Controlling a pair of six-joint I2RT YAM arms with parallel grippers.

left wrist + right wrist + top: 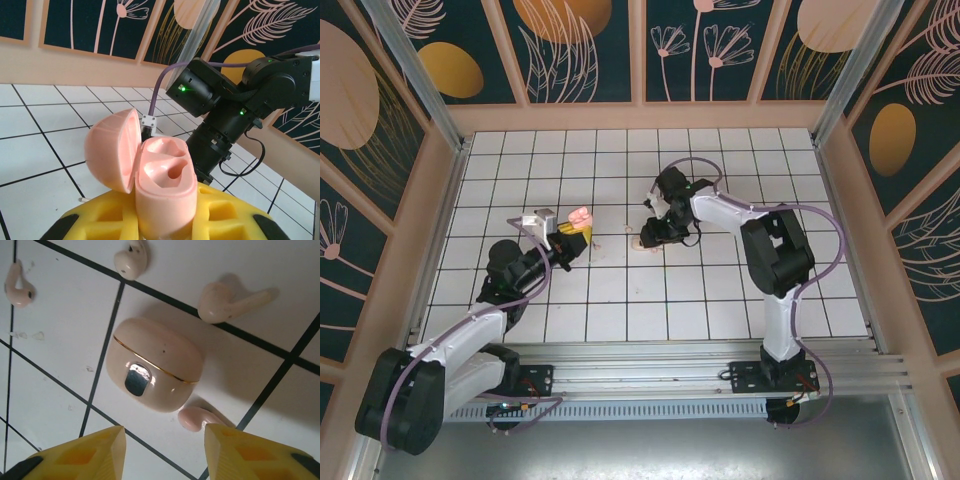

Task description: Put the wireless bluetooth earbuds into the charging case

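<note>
Your left fingers (235,217) clamp the open charging case (160,175), held up with both sockets empty. Your right fingers (250,452) hang partly open, gripping nothing, over four earbuds (230,299) scattered on the tabletop (60,350) around a closed beige case (155,365). Careful: the nearest bud lies just beside that case, so closing there could knock either one. Its stem is hidden under your fingertip.

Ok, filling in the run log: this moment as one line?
left gripper: holds charging case, lid open, sockets empty | right gripper: open over four loose earbuds and closed beige case | inserted: none
</note>
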